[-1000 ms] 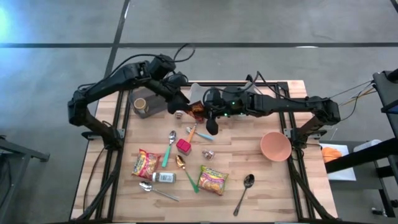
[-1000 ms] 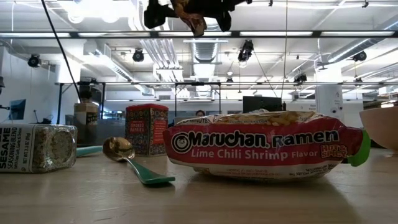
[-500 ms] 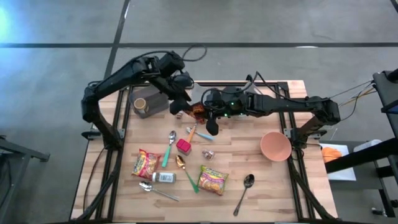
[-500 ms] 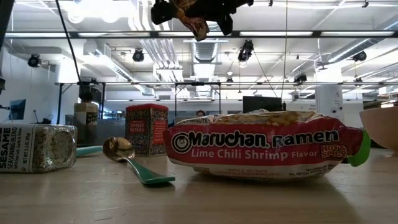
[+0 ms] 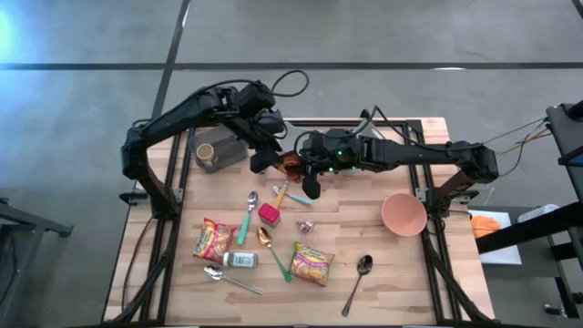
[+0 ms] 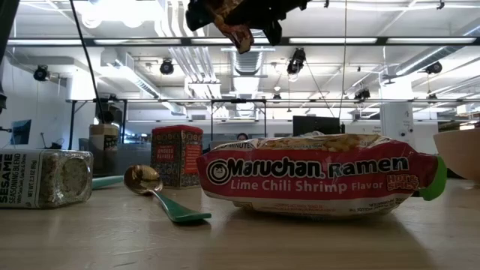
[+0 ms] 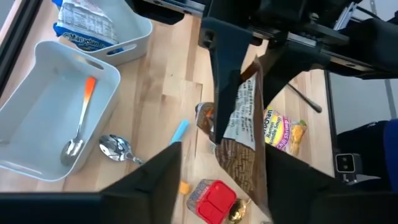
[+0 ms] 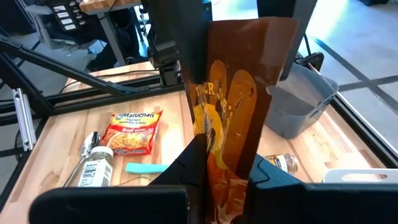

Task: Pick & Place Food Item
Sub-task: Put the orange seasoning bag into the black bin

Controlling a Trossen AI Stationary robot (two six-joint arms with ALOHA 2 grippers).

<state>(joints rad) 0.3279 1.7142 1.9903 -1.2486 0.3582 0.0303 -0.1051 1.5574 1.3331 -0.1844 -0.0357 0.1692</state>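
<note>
Wooden table (image 5: pixel 364 228) first: above its far middle your two arms meet. The right gripper (image 8: pixel 219 163) is clamped on the lower part of a brown snack packet (image 8: pixel 233 93), held upright in the air. The left gripper (image 7: pixel 217 165) straddles the packet's other end, half closed, grip unclear. Judge it light, crinkly and slippery: pinch flat across the sealed edge.

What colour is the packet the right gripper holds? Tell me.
Brown with orange print: the packet, shown best in the right wrist view, pinched in the right gripper.
</note>
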